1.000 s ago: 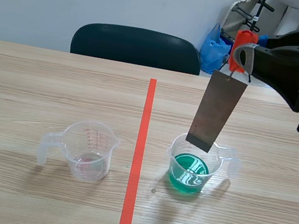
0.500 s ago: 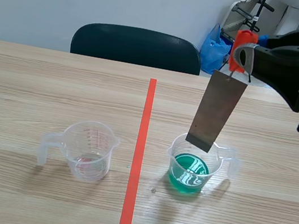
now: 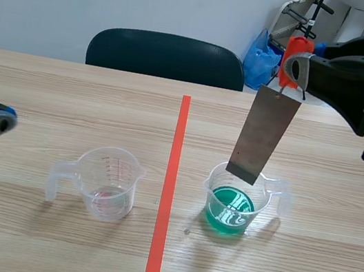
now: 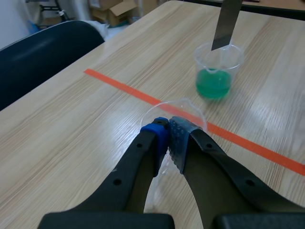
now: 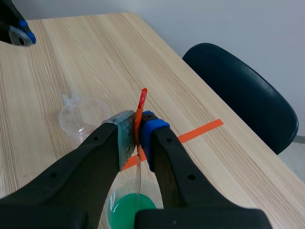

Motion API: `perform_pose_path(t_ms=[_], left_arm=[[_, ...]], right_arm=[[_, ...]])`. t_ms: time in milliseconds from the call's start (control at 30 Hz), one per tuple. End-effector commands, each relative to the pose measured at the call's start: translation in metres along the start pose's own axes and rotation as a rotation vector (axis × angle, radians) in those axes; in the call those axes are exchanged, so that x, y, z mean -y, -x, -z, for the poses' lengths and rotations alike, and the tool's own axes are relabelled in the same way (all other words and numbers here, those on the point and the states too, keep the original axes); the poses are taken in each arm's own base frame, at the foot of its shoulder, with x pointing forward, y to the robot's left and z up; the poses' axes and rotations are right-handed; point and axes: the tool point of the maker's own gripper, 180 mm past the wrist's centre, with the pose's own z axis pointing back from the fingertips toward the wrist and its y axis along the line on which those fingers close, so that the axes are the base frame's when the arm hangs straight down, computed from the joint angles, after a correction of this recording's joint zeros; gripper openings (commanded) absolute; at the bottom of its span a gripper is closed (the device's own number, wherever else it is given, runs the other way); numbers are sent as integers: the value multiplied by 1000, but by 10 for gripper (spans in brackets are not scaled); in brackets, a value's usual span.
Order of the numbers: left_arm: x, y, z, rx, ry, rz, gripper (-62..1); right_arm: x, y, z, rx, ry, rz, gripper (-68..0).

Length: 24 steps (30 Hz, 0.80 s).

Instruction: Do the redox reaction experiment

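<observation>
Grey metal strip [image 3: 263,137] hangs tilted from an orange-red clip [image 3: 294,57]. The right hand [image 5: 137,126] is closed on the clip, with the clip pinched between its two pads and the strip dangling below the fingers. The strip's lower end sits at the mouth of a clear plastic beaker with green liquid [image 3: 265,200], directly beneath this hand. The end is above the liquid surface; contact with the rim cannot be judged. The beaker stands on the wooden bench [image 3: 70,96], handle pointing away from the orange-red tape line [image 3: 172,176]. Across the line stands a second clear beaker [image 3: 110,178] holding a little colourless liquid. It lies just ahead of the left hand [image 4: 167,133], and the scene view shows a gap between them. The left hand's fingers are pressed together with nothing between them. A dark chair [image 3: 167,55] stands beyond the bench, and a blue bag [image 3: 259,59] is behind the right hand.
</observation>
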Motion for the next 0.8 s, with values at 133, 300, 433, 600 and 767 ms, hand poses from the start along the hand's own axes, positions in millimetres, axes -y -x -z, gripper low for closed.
perform_pose_path(t_ms=[133,300,433,600,767], left_arm=[[-3,-2,38,48,34,-52,-588],[-4,-5,72,95,59,-128,-585],[10,-3,99,94,125,-158,-583],[27,-3,132,95,184,-189,-583],[44,-4,160,102,229,-226,-583]], right_arm=[[5,-12,0,39,8,-13,-669],[5,-12,0,39,8,-13,-669],[5,-12,0,39,8,-13,-669],[5,-12,0,39,8,-13,-669],[5,-12,0,39,8,-12,-669]])
